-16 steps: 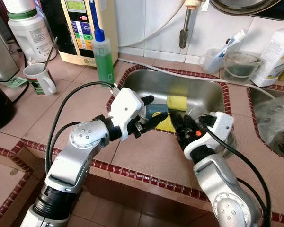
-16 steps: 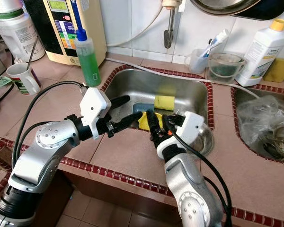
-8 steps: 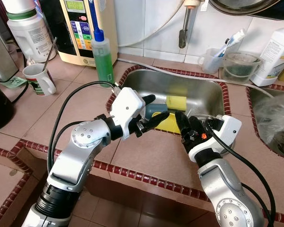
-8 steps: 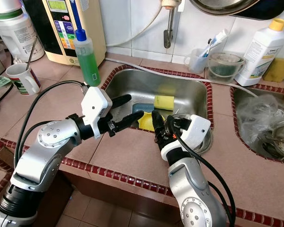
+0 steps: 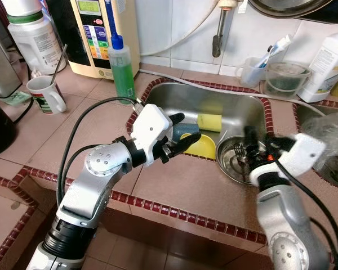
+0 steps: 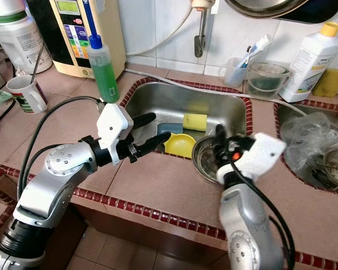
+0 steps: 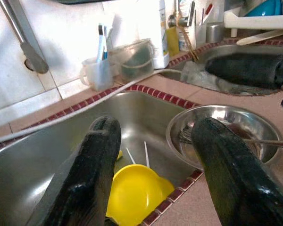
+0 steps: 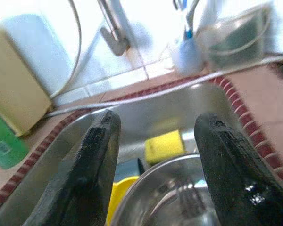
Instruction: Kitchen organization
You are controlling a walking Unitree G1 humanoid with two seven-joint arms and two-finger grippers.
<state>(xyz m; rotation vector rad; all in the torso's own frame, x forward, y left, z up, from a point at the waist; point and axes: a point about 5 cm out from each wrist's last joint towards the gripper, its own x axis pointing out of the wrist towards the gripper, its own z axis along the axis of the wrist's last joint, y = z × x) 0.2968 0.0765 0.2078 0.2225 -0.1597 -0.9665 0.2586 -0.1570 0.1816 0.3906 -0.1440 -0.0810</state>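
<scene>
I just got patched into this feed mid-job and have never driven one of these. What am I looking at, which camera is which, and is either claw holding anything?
It is a humanoid robot at a tiled kitchen counter. The two wide pictures come from its head, looking down; the two close ones look along each wrist's black fingers. The left gripper hovers open at the near left edge of the steel sink, holding nothing. The right gripper is open over a metal bowl at the sink's near right corner, also holding nothing. In the sink lie a yellow bowl and a yellow sponge. On the counter stand a green soap bottle, a mug and a cup with a toothbrush.
</scene>
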